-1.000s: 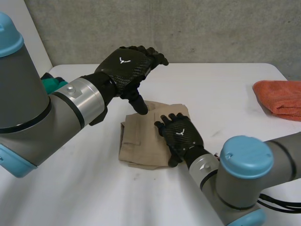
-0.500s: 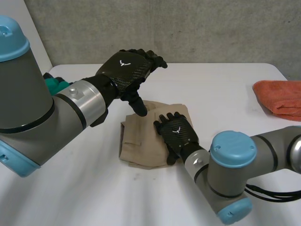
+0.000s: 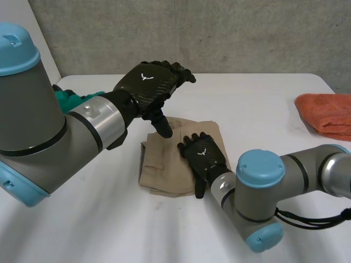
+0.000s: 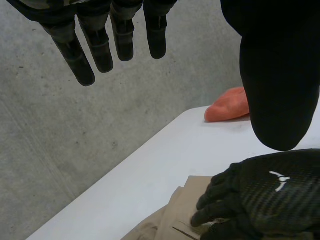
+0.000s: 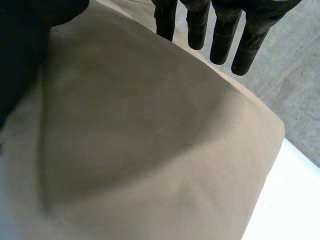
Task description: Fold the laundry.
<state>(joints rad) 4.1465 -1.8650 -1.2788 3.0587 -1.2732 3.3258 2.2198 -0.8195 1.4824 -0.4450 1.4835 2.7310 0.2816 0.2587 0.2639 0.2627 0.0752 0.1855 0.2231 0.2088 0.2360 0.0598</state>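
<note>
**Right robot hand flat on the folded tan garment, left robot hand open above it**

Head view: I see the tan garment (image 3: 162,164) lying folded in a compact block near the middle of the white desk (image 3: 263,104). My right robot hand (image 3: 204,156) lies palm down on the part of the garment nearest its own arm. Its fingers spread over the cloth and grip nothing. My left robot hand (image 3: 149,86) hangs over the far edge of the garment, fingers loosely extended and thumb pointing down toward the cloth. I cannot tell whether the thumb tip touches it. An orange cloth (image 3: 326,112) sits well apart at the desk's right edge. A green item (image 3: 68,99) shows behind my left arm.

Left wrist view: the fingers (image 4: 80,55) of the left robot hand are straight and apart from the thumb, with nothing between them. Beyond the thumb I see the right robot hand, its fingertips bent down onto the tan fabric. The orange cloth lies far off by the grey wall (image 4: 75,140).

Right wrist view: the right robot hand's fingers (image 5: 220,35) run out straight over the tan garment, which spreads under the palm. A rounded folded edge of the garment meets the desk beside the hand.
</note>
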